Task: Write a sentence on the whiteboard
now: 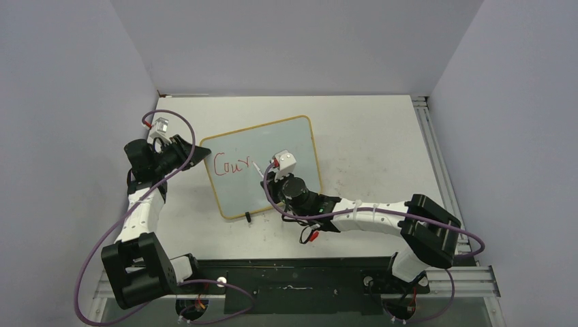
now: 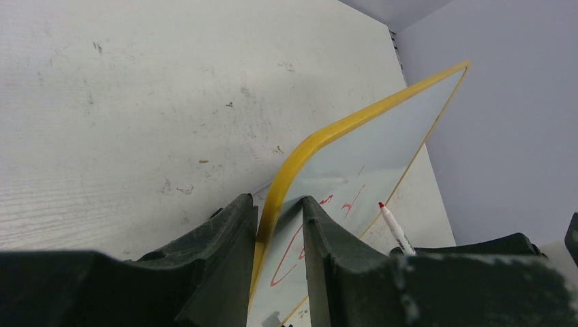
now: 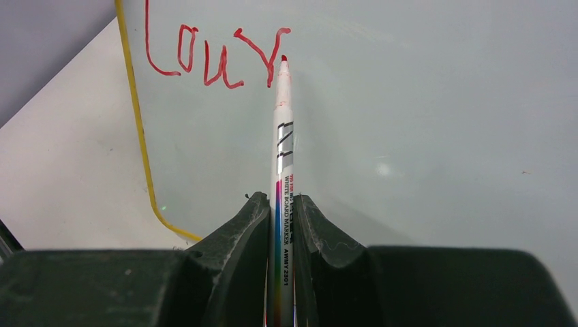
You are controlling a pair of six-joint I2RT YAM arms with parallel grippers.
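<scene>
- The marker [image 3: 283, 129] is clamped in the right gripper [image 3: 281, 200], its red tip just beside the last letter of the sentence [image 3: 217, 63], which reads "Cour".
- The whiteboard [image 1: 272, 153] is held at a tilt over the table [image 1: 371, 136], its left corner pinched by the left gripper [image 2: 278, 206].
- Bare board is seen right of and below the letters.

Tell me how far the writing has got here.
Done: the sentence reads only "Cour", in red, by the left edge of the whiteboard. In hand: the right hand clamps the marker, its tip beside the r; the left hand pinches the yellow frame, steadying the board. Left: the rest of the face is blank, so most of the writing remains.
</scene>
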